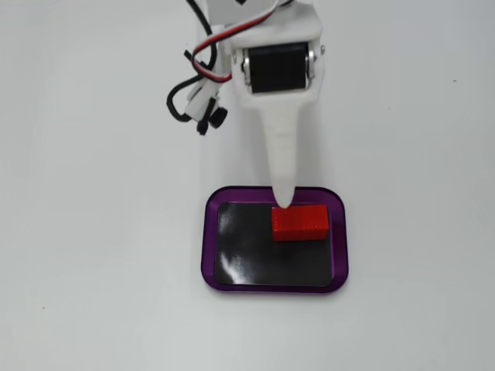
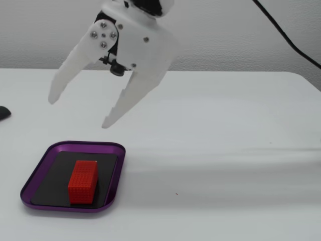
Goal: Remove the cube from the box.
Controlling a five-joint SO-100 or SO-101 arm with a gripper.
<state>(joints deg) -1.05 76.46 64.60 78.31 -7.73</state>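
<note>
The red cube (image 1: pixel 300 222) lies flat in the purple-rimmed box (image 1: pixel 208 249), on its black bottom near the far right corner in this fixed view. In the other fixed view the cube (image 2: pixel 83 182) sits in the middle of the box (image 2: pixel 86 145). My white gripper (image 2: pixel 79 112) is open, its jaws spread wide, and it hangs empty well above the box with its tips pointing down. Seen from above, the gripper (image 1: pixel 283 198) has its tip over the box's far rim, just behind the cube.
Black and red cables (image 1: pixel 197 100) hang beside the arm's motor (image 1: pixel 274 68). A small dark object (image 2: pixel 3 112) sits at the left edge of the white table (image 2: pixel 225 150).
</note>
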